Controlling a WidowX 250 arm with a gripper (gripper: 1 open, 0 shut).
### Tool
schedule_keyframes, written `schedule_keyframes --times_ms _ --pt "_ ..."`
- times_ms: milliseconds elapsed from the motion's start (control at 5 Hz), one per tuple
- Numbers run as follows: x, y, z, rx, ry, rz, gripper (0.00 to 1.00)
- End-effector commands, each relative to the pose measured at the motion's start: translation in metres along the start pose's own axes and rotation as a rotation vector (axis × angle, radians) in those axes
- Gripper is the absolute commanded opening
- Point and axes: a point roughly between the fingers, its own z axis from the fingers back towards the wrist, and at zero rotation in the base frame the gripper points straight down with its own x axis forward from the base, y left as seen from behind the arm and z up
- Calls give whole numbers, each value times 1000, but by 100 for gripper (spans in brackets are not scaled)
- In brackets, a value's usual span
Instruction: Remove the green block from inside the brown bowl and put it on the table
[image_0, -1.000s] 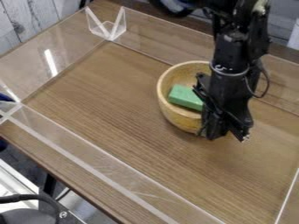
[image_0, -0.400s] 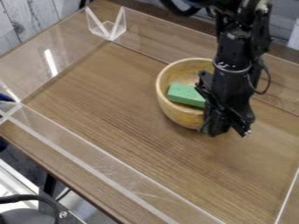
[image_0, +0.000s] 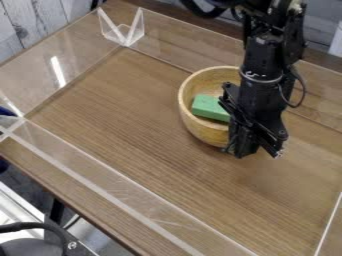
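Centrally, closed gripper (image_0: 254, 148) at brown bowl (image_0: 201, 128) rim, green block (image_0: 207, 107) inside

A lab test bench: wood-grain table (image_0: 120, 120) (fenced by clear acrylic walls (image_0: 80, 165)).

The table (image_0: 120, 125) is a medium-brown wood-grain top with low clear walls (image_0: 94, 175) along its edges (one corner piece stands at the far left). A round tan wooden bowl (image_0: 201, 128) sits directly on it, toward the right side; the boards around it lie bare.
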Motion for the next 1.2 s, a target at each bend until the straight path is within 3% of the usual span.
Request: schedule_keyframes --times_ms 0,400,600,1000 --pt "8 3 18 2 -73 6 0" --pt "-1 -8 -9 -22 -106 8 0" --pt "0 -7 -7 -31 -79 21 100" --pt "4 -8 -4 -36 -40 54 100"
